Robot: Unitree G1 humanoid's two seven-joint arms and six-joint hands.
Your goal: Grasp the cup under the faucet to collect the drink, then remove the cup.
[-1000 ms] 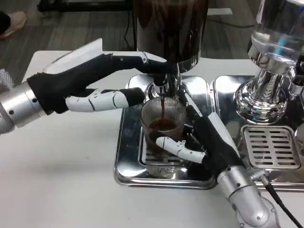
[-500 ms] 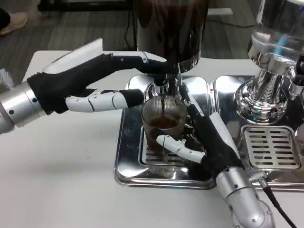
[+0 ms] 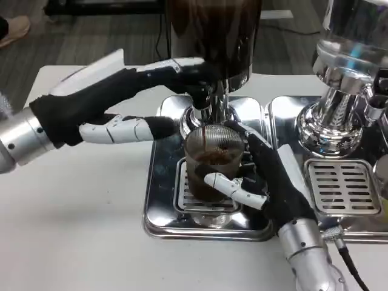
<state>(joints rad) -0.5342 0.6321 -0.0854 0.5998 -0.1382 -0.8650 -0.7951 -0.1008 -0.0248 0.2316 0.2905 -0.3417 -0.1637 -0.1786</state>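
A white table (image 3: 79,230) carries a shiny steel drip tray (image 3: 159,206), and above it stands a dark drink dispenser (image 3: 212,36) filled with brown liquid. A second chrome dispenser (image 3: 348,73) with its own slotted tray (image 3: 342,188) stands just to the right. The left hand (image 3: 115,103) reaches in from the picture's left, its upper fingers pressed against the faucet (image 3: 209,103) lever at the dispenser's base, its lower fingers stretched toward the tray and holding nothing. The right hand (image 3: 267,179) comes up from the lower right and wraps around a clear cup (image 3: 212,160), thumb across the cup's front, other fingers behind its right side, grasping it. The cup stands upright on the tray's grate directly below the faucet, between the two hands, touching the right one. A thin brown stream falls into it, and brown drink fills its lower part.
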